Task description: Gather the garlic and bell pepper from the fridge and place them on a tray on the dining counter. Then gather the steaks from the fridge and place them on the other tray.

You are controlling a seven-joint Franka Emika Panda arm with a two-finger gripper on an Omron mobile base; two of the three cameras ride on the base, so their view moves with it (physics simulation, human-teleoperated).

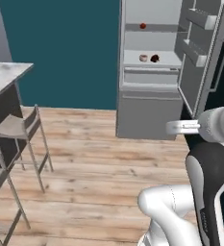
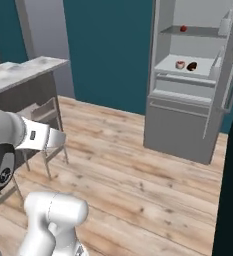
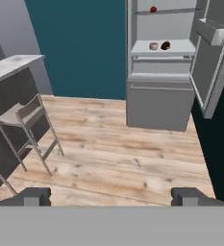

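dark fingertips of my hand (image 3: pixel 111 196) stand wide apart, holding nothing, above the wood floor (image 3: pixel 123 153). to my left, near, a metal stool (image 3: pixel 29 125) stands beside the desk (image 3: pixel 15 65) with its marble top. far ahead the fridge (image 3: pixel 159 103) stands open, door swung right. on its upper shelf sits the bell pepper (image 3: pixel 153 9); on the shelf below lie the steaks, the raw steak (image 3: pixel 154 46) left, just beside the dark steak (image 3: pixel 166 45).

My two base cameras look forward from behind my arm; my hand camera faces likewise. All share the far open fridge (image 1: pixel 152 96), wooden floor (image 1: pixel 99 158).
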